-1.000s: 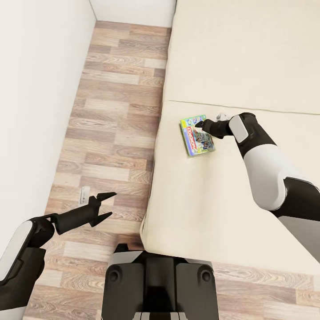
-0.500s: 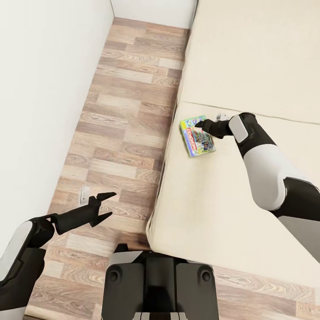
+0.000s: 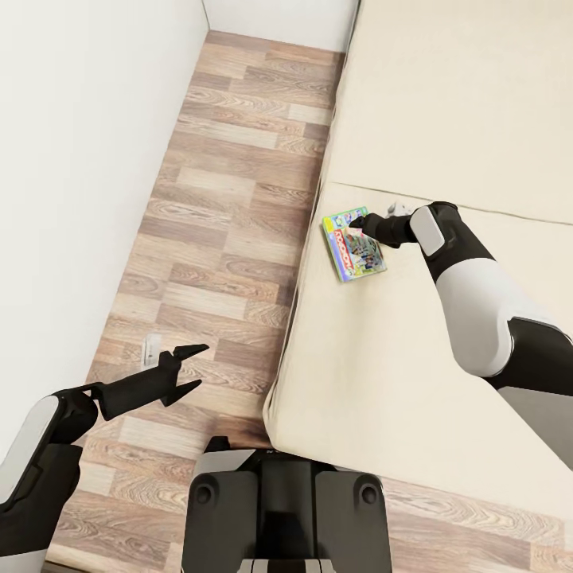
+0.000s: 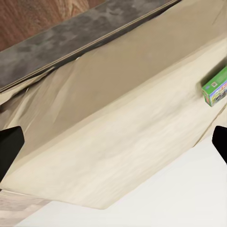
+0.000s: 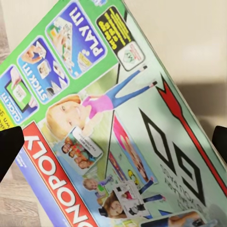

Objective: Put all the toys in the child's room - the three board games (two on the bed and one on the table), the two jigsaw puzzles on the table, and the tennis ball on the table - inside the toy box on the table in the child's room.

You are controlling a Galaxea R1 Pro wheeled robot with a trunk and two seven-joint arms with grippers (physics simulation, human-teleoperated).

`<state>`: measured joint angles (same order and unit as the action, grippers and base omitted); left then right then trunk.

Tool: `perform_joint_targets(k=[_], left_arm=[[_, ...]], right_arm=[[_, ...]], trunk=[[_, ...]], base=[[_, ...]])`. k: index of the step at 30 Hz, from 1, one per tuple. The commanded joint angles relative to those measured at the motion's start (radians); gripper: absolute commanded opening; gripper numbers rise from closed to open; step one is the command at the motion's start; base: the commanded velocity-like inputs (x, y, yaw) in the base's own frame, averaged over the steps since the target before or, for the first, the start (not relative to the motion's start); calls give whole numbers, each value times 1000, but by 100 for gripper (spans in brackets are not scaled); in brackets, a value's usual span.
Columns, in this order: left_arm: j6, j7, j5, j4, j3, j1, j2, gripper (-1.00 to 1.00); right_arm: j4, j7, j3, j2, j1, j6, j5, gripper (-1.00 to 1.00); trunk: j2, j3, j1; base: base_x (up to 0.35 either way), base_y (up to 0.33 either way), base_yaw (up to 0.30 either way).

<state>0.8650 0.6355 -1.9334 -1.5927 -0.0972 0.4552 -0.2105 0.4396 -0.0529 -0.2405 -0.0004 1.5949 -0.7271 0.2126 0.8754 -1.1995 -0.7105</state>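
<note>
Wide-jawed right gripper holds a board game (image 3: 352, 245) above the beige bed; carrying step, pickup already done.

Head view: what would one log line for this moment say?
right gripper: holding board game | game: held over bed | left gripper: open, idle over floor

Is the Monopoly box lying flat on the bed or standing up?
Neither. The Monopoly box is held face up over the bed, its whole printed cover showing, with the right gripper at its top edge.
</note>
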Motion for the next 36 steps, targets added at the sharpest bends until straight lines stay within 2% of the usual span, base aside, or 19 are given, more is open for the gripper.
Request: perform_joint_targets(k=[1, 13, 25, 36], left_arm=[[2, 10, -10, -1, -1, 0, 0, 100], [2, 10, -10, -1, 0, 0, 0, 100], [2, 10, -10, -1, 0, 0, 0, 100], [2, 10, -10, -1, 0, 0, 0, 100]], right_arm=[[1, -5, -6, 0, 0, -5, -6, 100], [1, -5, -6, 0, 0, -4, -6, 100], [1, -4, -5, 1, 0, -3, -7, 100], [1, -4, -5, 1, 0, -3, -6, 100]], trunk=[[1, 0, 0], [1, 0, 0], [1, 0, 0], [1, 0, 0]], base=[[0, 0, 10], [0, 0, 14], [0, 0, 178], [0, 0, 65]])
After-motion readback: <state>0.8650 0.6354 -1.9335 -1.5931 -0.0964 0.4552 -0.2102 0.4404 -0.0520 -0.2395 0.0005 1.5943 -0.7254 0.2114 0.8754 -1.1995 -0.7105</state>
